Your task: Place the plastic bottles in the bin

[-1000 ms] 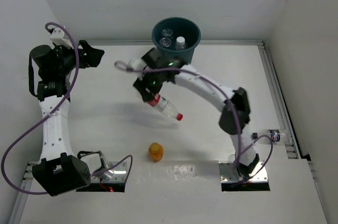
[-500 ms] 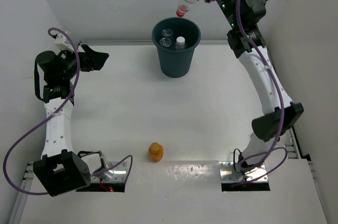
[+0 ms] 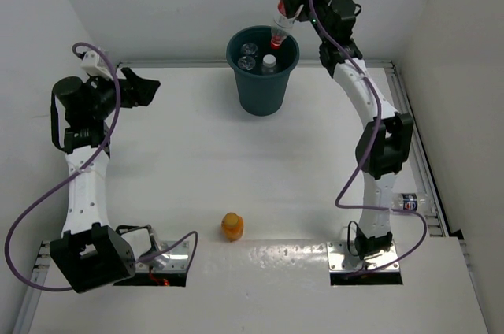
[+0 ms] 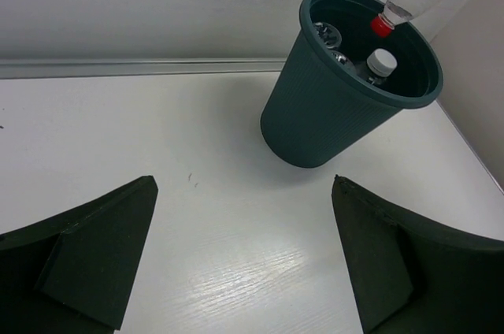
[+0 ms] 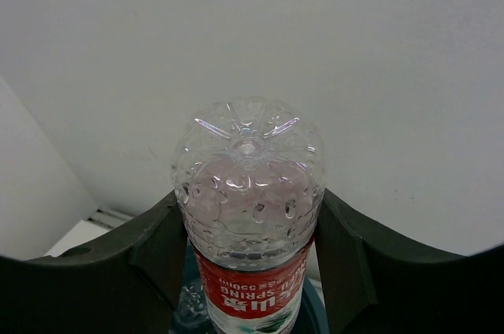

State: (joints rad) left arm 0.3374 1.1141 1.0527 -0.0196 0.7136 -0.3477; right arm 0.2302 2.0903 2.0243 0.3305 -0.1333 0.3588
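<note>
The dark teal bin stands at the back of the table and shows in the left wrist view. Bottles lie inside it, one with a white cap. My right gripper is shut on a clear red-labelled bottle and holds it cap down over the bin's opening. In the right wrist view the bottle's base fills the space between my fingers. A stubby orange bottle stands near the front. A clear blue-labelled bottle lies at the right edge. My left gripper is open and empty, left of the bin.
White walls close in the table at the back and both sides. A metal rail runs along the right edge. The arm bases are bolted at the near edge.
My right arm has carried the red-labelled bottle from mid-table up to the back. In the last half second it came lower, so the cap now sits over the bin's opening. The left arm has hardly moved.
</note>
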